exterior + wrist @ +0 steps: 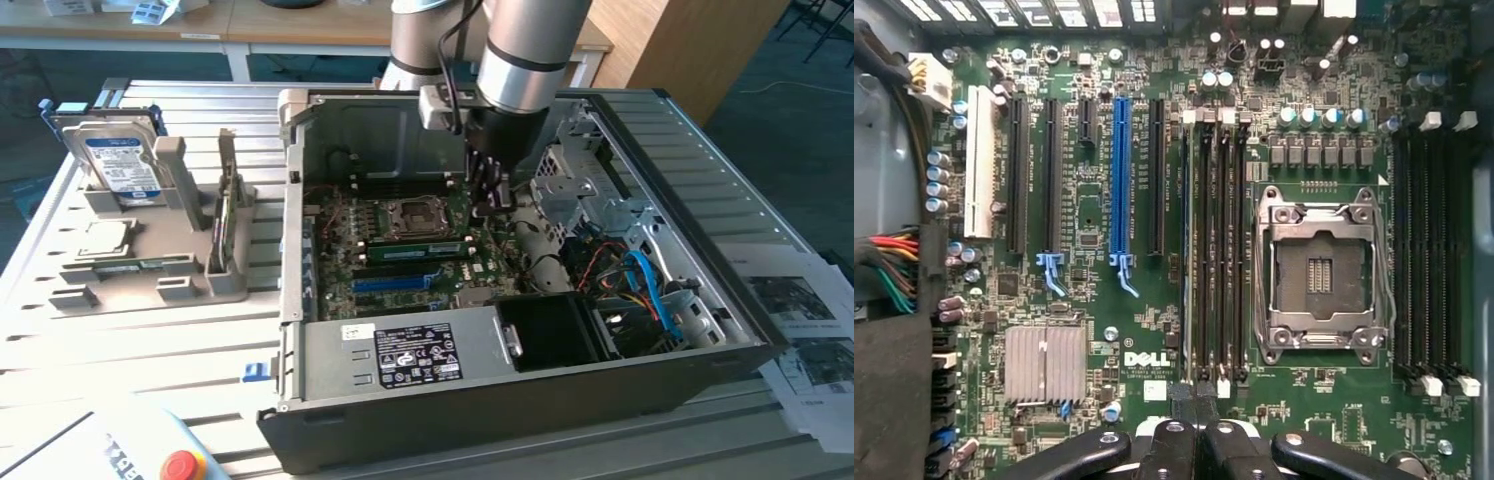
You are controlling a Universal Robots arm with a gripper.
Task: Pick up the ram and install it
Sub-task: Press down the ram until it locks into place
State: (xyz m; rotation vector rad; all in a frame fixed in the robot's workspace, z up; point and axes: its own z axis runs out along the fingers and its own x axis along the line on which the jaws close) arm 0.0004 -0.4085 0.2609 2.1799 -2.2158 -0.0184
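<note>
A green ram (pixel 415 250) stick sits on edge in the memory slots, between the blue slot and the empty processor socket (pixel 412 214). In the wrist view it is a thin dark line in the ram slots (pixel 1195 250) beside the socket (pixel 1320 268). My gripper (pixel 490 203) hangs inside the open computer case, just above the board near one end of those slots. Its black fingers (pixel 1172 438) are pressed together, and I see nothing between them. Another ram (pixel 227 195) stick stands upright in the grey holder at the exterior view's left.
The grey holder (pixel 127 285) outside the case also carries a silver hard drive (pixel 118 160) and a small square processor chip (pixel 107 238). Case walls, a drive cage (pixel 587 180) and cables (pixel 641 285) crowd the exterior view's right. A red button (pixel 182 464) is at the front left.
</note>
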